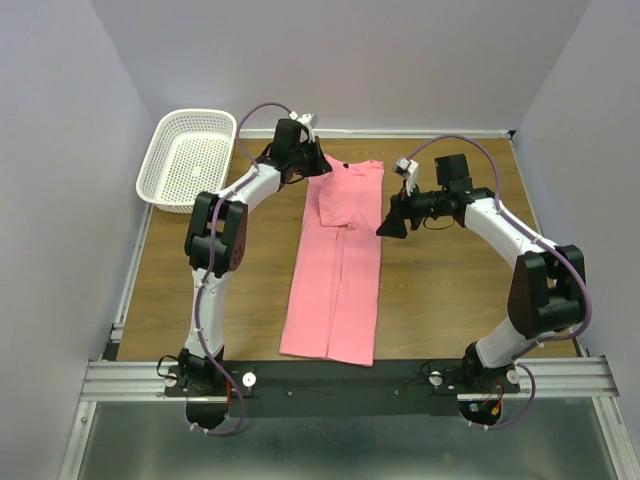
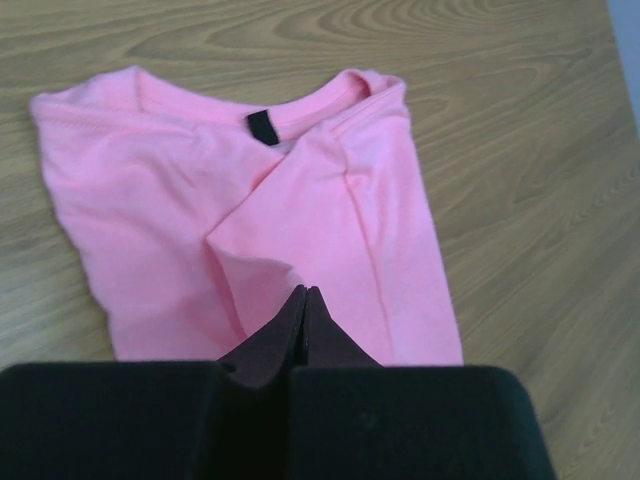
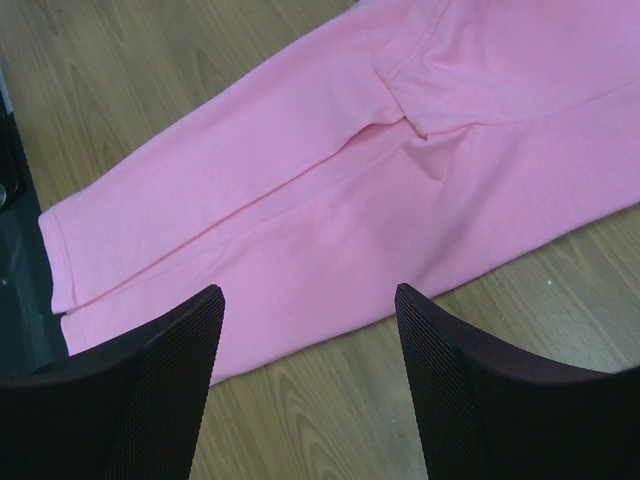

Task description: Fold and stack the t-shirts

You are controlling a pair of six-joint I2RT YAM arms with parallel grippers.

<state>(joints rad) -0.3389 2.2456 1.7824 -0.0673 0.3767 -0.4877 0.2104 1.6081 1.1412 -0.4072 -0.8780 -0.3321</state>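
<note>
Left hand (image 2: 305,298): fingers pressed tip to tip with no gap, low over the collar end of the pink t-shirt (image 2: 250,220). I can't tell if a thin fold is nipped between the pads or nothing at all. Right hand (image 3: 308,292): spread wide, empty, hovering just off the shirt's right edge near the sleeve fold.

The shirt lies flat on the tabletop (image 1: 450,290) between the two arms, folded lengthwise into a long narrow strip. Collar is at the far end, hem is near the arm bases, sleeves are tucked inward, and the black neck label (image 2: 260,127) is showing.

Handling, my read: light, limp knit with no stiffness — it will sag from any single pinch, and the layers may slide apart on the smooth wood. Not fragile. Best hold is both corners of one end, one hand each, pinching through all layers so the strip lifts as one.

Hard to see:
- the layer count under the top panel
- the left fingertips in the top view — the wrist masks them
- the hem, cut off in the left wrist view
- the collar, cut off in the right wrist view

The white mesh basket (image 1: 190,160) sits at the far left corner, well apart from the shirt.
</note>
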